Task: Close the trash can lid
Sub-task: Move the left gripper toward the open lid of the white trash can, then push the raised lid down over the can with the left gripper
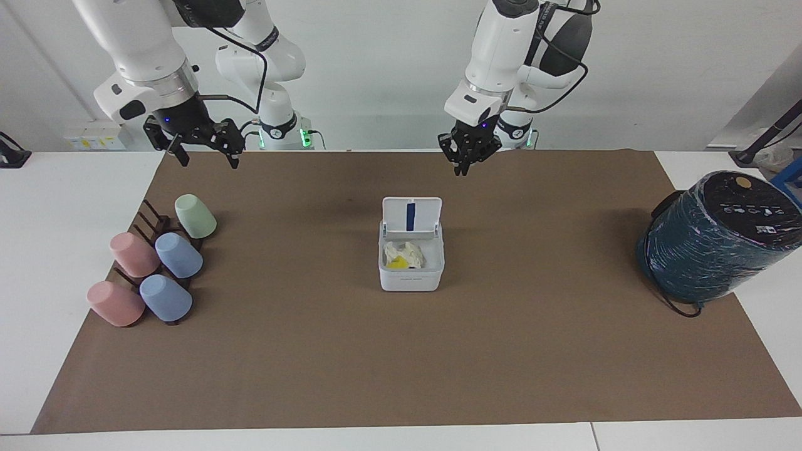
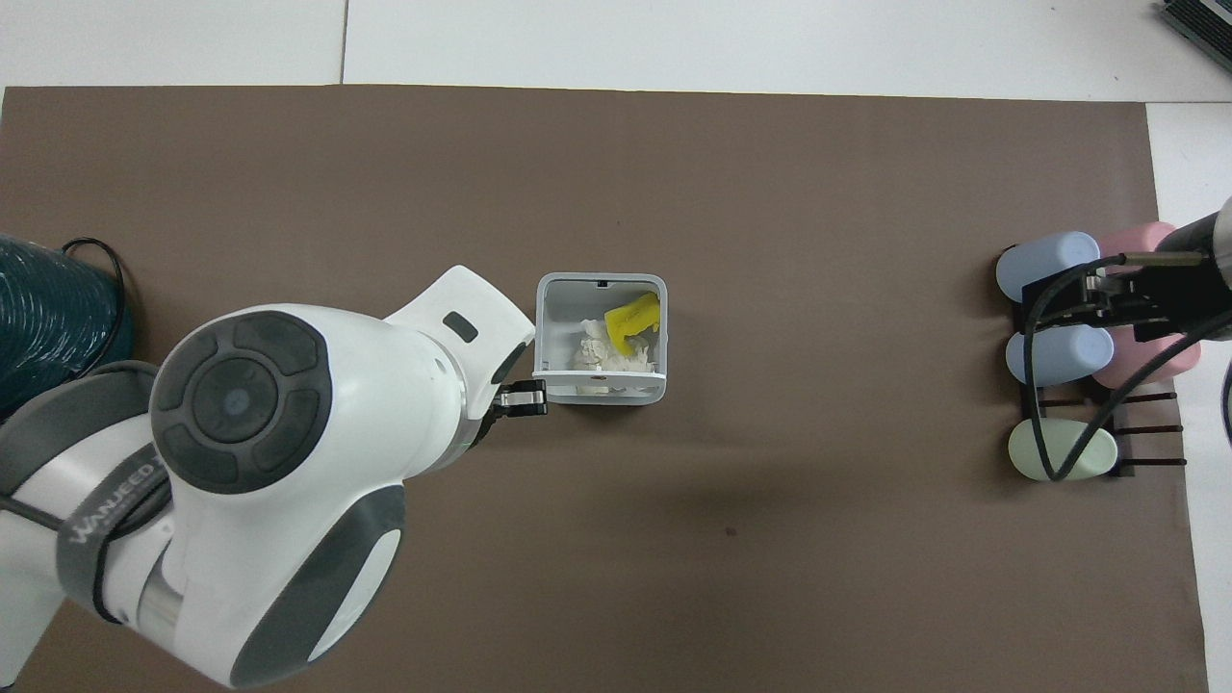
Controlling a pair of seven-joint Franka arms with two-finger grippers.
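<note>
The trash can (image 1: 411, 264) stood at the middle of the brown mat (image 1: 401, 351) on the surface, its lid (image 1: 411, 215) raised upright at the edge nearer the robots, blue stripe facing away from them. Crumpled white paper and a yellow item (image 2: 632, 320) lay inside the open bin. The left gripper (image 1: 467, 156) hung in the air over the mat, nearer the robots than the can and slightly toward the left arm's end, clear of the lid; whether its fingers were parted or clenched I could not tell. The right gripper (image 1: 202, 147) waited in the air over the mat's edge above the cup rack (image 1: 153, 228), fingers spread and holding nothing. Five cups lay tilted on that rack. A dark teal wrapped cylinder (image 1: 714, 241) stood at the left arm's end.
</note>
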